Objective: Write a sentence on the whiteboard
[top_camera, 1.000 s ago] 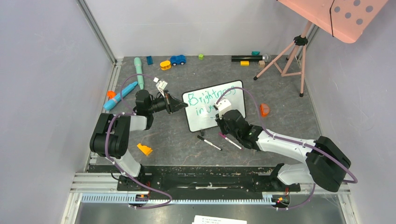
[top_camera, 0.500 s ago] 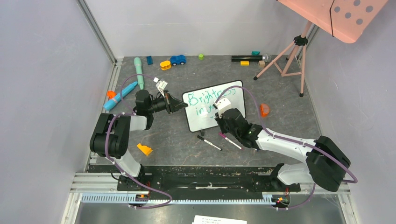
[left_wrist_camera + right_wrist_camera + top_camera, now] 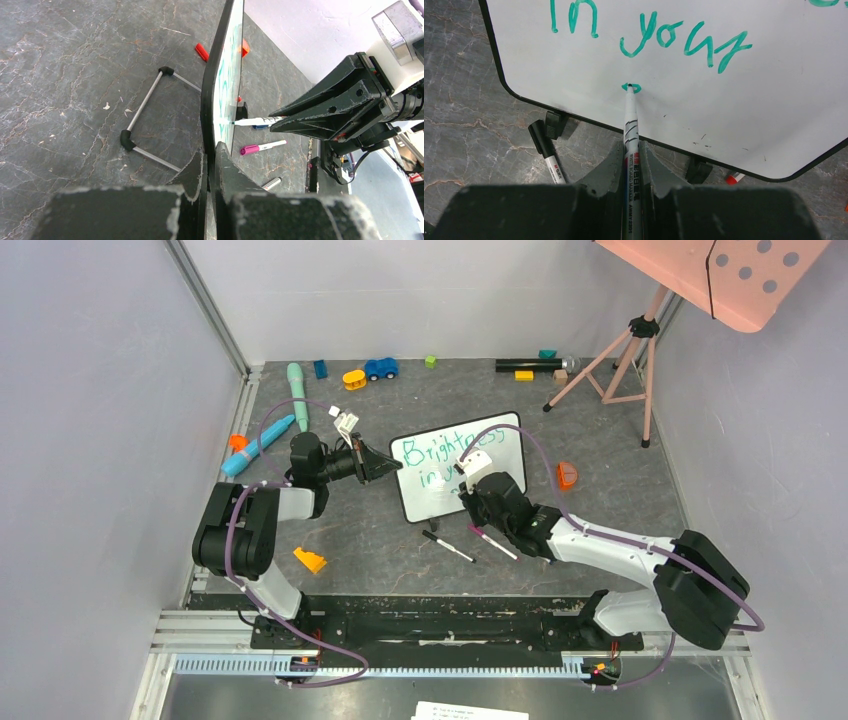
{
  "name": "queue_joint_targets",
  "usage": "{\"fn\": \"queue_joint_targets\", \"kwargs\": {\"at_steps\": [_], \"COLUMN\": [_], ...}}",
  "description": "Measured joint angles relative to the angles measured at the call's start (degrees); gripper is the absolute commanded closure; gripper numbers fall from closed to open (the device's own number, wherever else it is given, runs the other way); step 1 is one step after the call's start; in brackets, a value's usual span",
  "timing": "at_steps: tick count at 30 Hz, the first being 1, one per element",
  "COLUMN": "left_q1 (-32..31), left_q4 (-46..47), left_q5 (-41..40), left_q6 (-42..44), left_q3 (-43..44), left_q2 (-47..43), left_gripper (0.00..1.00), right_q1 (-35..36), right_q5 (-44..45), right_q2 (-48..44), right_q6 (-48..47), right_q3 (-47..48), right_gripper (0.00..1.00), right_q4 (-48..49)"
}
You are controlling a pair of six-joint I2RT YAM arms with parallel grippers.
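teal-green sentence [image 3: 674, 40]: "in your" complete on line two, with a small fresh mark beneath it, so line three is begun. whiteboard [image 3: 505, 455]: upright on its feet, mid-table. right gripper [image 3: 630, 152]: clamped on green marker [image 3: 630, 125], tip touching the whiteboard; over the last second it has barely moved, just below line two. left gripper [image 3: 210, 160]: closed on the whiteboard's edge, steadying. remaining: apparently the last word; the arm hides much of the text from above.

L arm [image 3: 245, 530]: elbow folded back, forearm reaching right, wrist level. L jaws clamped tight on whiteboard [image 3: 432, 502] edge. R arm [image 3: 610, 545]: stretched low to the left across surface, wrist tipped fwd. R jaws pinched on marker [image 3: 630, 125].
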Motion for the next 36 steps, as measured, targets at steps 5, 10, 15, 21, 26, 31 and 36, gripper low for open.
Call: {"fn": "queue_joint_targets", "kwargs": {"at_steps": [5, 10, 15, 21, 26, 31, 36], "left_q1": [0.0, 0.0, 0.0, 0.0, 0.0, 0.0, 0.0], "left_q4": [0.0, 0.0, 0.0, 0.0, 0.0, 0.0, 0.0], "left_q5": [0.0, 0.0, 0.0, 0.0, 0.0, 0.0, 0.0], "left_q6": [0.0, 0.0, 0.0, 0.0, 0.0, 0.0, 0.0], "left_q3": [0.0, 0.0, 0.0, 0.0, 0.0, 0.0, 0.0], "left_q2": [0.0, 0.0, 0.0, 0.0, 0.0, 0.0, 0.0], "left_gripper": [0.98, 0.98, 0.98, 0.98, 0.98, 0.98, 0.98], "right_q1": [0.0, 0.0, 0.0, 0.0, 0.0, 0.0, 0.0], "right_q5": [-0.1, -0.1, -0.6, -0.7, -0.6, 0.0, 0.7], "right_q2": [0.0, 0.0, 0.0, 0.0, 0.0, -0.5, -0.7], "right_q6": [0.0, 0.0, 0.0, 0.0, 0.0, -0.1, -0.4], "right_q3": [0.0, -0.1, -0.7, -0.7, -0.7, -1.0, -1.1], "right_gripper": [1.0, 1.0, 1.0, 1.0, 1.0, 1.0, 1.0], "right_q4": [0.0, 0.0, 0.0, 0.0, -0.1, -1.2, -2.1]}}
